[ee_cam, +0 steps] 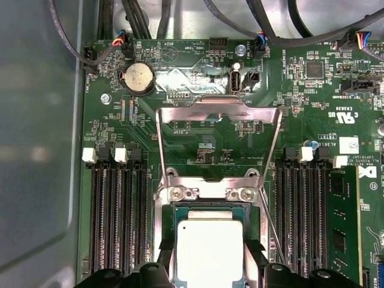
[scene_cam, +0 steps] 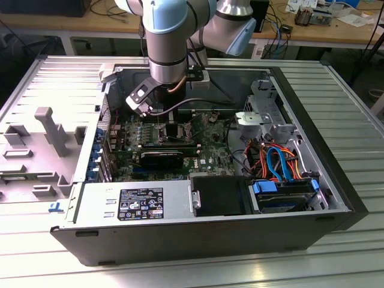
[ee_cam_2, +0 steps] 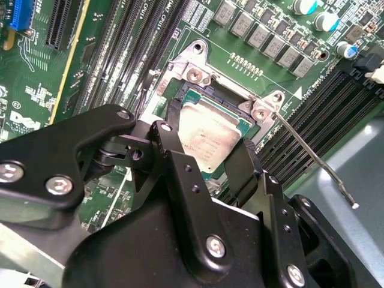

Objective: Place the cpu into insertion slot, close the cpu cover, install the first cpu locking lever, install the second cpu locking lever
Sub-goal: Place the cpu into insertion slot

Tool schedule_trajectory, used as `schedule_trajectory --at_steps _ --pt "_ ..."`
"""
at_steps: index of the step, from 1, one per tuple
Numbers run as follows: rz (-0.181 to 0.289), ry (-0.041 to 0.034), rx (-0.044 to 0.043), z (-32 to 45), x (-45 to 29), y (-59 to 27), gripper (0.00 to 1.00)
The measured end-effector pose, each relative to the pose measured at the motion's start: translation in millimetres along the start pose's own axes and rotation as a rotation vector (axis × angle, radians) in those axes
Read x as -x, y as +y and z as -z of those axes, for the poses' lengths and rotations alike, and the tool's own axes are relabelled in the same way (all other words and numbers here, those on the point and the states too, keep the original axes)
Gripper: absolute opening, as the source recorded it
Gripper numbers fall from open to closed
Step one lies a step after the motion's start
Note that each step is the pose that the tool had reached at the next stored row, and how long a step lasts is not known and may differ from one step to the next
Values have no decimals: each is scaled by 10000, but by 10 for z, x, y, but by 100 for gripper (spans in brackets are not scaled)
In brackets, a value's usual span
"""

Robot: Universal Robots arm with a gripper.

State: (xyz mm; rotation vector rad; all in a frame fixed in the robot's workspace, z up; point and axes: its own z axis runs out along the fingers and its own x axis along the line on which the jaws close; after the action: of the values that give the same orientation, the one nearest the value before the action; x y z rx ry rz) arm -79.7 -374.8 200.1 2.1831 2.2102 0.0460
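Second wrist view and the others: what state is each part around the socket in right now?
cpu: held by the gripper just above the insertion slot, uncovered.
insertion slot: still empty.
cpu cover: open, swung back off the slot.
locking lever: unlatched, standing free beside the slot.
gripper: down low, directly over the slot.

Tight room around the insertion slot [ee_cam: 169,219]
The open cpu cover [ee_cam: 219,105] stands at one end of it; a raised lever [ee_cam_2: 312,157] and memory slots [ee_cam: 117,210] flank it closely.

env: lab/workshop | wood benches [scene_cam: 54,25] w/ cables [scene_cam: 279,27] | alu slotted table [scene_cam: 354,108] | open PC case [scene_cam: 180,240]
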Motion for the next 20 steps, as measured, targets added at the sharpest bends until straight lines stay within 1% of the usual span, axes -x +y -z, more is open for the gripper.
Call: schedule_trajectory --at_steps 6,7,12,16,17,20 --pt "-11 0 0 0 0 0 55" --pt "-12 0 0 0 0 0 62" --pt "-66 -2 0 0 1 1 62" --pt "-203 -11 -10 1 3 28 62" --pt "-207 -12 -10 6 2 31 62" --pt "-218 -10 -9 55 3 35 62"
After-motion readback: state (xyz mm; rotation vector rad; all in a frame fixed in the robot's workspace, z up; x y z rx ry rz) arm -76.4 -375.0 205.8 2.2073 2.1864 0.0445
